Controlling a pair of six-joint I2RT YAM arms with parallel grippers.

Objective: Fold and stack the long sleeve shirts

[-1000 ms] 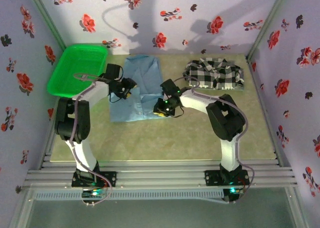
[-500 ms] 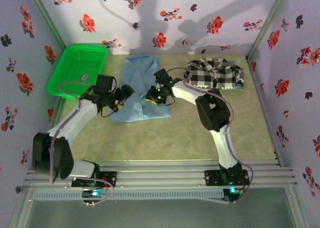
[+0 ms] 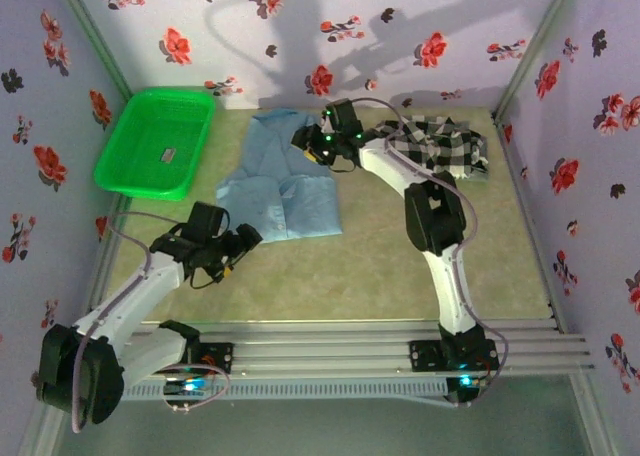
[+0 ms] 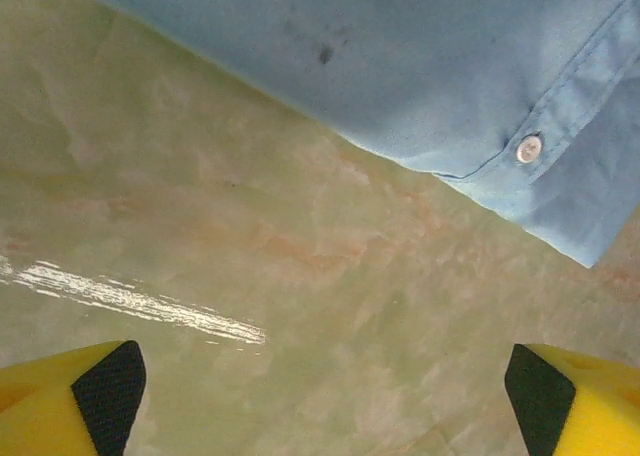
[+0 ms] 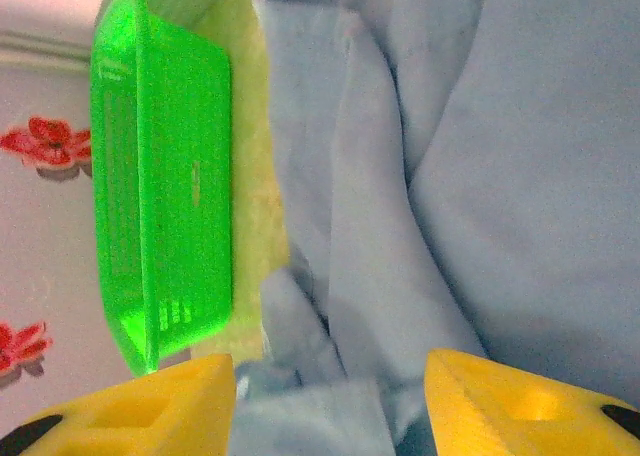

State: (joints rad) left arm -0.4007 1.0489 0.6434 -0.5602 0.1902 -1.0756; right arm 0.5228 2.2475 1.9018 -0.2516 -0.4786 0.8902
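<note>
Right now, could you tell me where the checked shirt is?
In the top view, the checked shirt lies at the far right of the table, to the right of the blue shirt.

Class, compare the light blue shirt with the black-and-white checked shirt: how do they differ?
Colour: the light blue cloth shirt is plain, the black-and-white checked cloth shirt patterned. Pose: the blue one lies spread fairly flat, the checked one folded into a compact bundle further right. Both rest on the table.
</note>
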